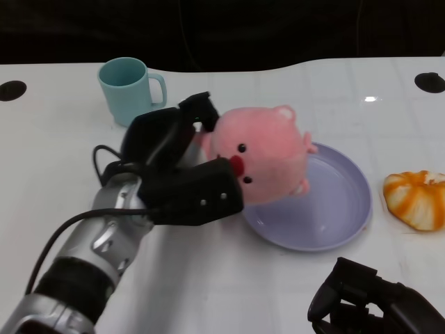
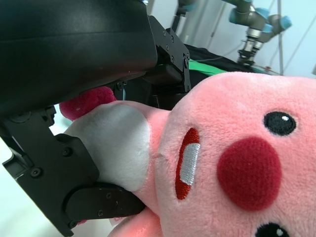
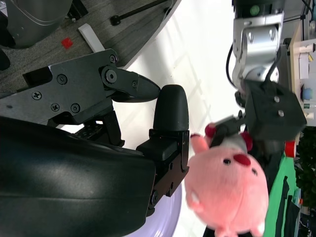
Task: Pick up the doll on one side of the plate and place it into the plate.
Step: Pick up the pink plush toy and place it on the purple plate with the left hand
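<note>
The left hand (image 1: 177, 163) grips the pink doll (image 1: 268, 153) between its fingers (image 1: 208, 191), over the plate (image 1: 341, 202); the right hand (image 1: 368, 299) rests with fingers curled, holding nothing.

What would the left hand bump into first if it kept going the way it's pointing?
Probably the purple plate. The left hand holds the pink doll and points toward the plate, with the doll already over its left rim. Height above it is hard to judge.

The black left hand (image 1: 182, 167) gripping the pink plush pig doll (image 1: 261, 153) is hanging over the round lilac plate's (image 1: 341, 209) left rim. A teal plastic mug (image 1: 128, 89) is standing behind; an orange-and-white striped plush (image 1: 416, 199) is lying just beside the plate's right edge.
</note>
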`<action>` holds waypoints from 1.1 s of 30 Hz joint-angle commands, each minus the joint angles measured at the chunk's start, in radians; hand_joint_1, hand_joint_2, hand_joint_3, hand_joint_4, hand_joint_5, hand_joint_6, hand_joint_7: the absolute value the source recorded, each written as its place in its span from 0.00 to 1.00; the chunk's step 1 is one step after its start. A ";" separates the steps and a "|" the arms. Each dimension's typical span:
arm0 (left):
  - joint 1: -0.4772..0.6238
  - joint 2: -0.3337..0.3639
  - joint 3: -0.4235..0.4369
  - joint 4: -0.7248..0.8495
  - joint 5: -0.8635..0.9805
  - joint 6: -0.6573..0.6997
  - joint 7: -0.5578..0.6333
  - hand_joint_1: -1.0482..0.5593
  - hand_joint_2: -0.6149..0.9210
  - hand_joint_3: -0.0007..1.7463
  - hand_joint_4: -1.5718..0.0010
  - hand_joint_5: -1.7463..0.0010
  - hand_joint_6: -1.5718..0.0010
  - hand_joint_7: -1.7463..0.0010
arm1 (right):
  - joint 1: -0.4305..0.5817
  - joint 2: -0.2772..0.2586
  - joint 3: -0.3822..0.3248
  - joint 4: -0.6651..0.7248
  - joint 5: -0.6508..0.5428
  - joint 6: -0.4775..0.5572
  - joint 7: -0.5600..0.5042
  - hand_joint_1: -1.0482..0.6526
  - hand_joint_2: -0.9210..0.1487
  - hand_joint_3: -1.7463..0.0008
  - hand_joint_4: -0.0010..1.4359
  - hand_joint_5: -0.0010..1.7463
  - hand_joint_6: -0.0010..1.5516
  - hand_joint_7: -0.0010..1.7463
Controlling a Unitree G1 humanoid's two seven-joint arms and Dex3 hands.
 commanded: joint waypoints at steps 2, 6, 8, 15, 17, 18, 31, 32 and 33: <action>-0.061 -0.044 -0.013 0.048 0.004 0.032 -0.013 0.54 0.65 0.73 0.38 0.00 0.50 0.00 | 0.008 -0.006 0.003 -0.015 0.005 -0.003 -0.004 0.48 0.03 0.64 0.45 1.00 0.28 0.96; -0.102 -0.083 -0.038 0.094 0.016 0.041 -0.026 0.55 0.66 0.73 0.38 0.00 0.50 0.00 | 0.013 -0.006 0.010 -0.025 0.002 0.004 -0.009 0.48 0.03 0.64 0.45 1.00 0.28 0.96; -0.121 -0.096 -0.053 0.116 0.026 0.050 -0.030 0.54 0.66 0.71 0.39 0.00 0.52 0.00 | 0.014 -0.005 0.014 -0.029 -0.001 0.008 -0.012 0.48 0.03 0.64 0.45 1.00 0.28 0.96; -0.181 -0.168 -0.052 0.218 -0.003 0.094 -0.055 0.55 0.68 0.67 0.41 0.00 0.53 0.00 | 0.014 -0.008 0.027 -0.039 -0.013 0.014 -0.019 0.48 0.03 0.65 0.45 1.00 0.28 0.97; -0.191 -0.178 -0.053 0.245 -0.007 0.092 -0.052 0.56 0.68 0.65 0.41 0.00 0.53 0.00 | 0.013 -0.007 0.031 -0.040 -0.017 0.014 -0.023 0.48 0.03 0.65 0.45 1.00 0.28 0.96; -0.195 -0.180 -0.053 0.254 -0.008 0.089 -0.050 0.56 0.68 0.65 0.41 0.00 0.53 0.00 | 0.013 -0.007 0.033 -0.040 -0.018 0.013 -0.024 0.48 0.03 0.65 0.45 1.00 0.28 0.96; -0.231 -0.184 -0.059 0.296 -0.062 0.087 -0.269 0.39 1.00 0.10 0.86 0.57 0.72 0.98 | 0.011 -0.007 0.032 -0.039 -0.012 0.011 -0.024 0.47 0.03 0.65 0.45 1.00 0.28 0.96; -0.232 -0.179 -0.068 0.289 -0.055 0.093 -0.282 0.34 1.00 0.12 0.94 0.64 0.79 0.99 | 0.011 -0.008 0.032 -0.038 -0.013 0.008 -0.024 0.47 0.03 0.65 0.45 1.00 0.28 0.96; -0.233 -0.174 -0.077 0.282 -0.046 0.097 -0.296 0.31 1.00 0.13 0.97 0.70 0.83 0.99 | 0.011 -0.009 0.031 -0.037 -0.013 0.007 -0.023 0.47 0.03 0.65 0.45 1.00 0.28 0.96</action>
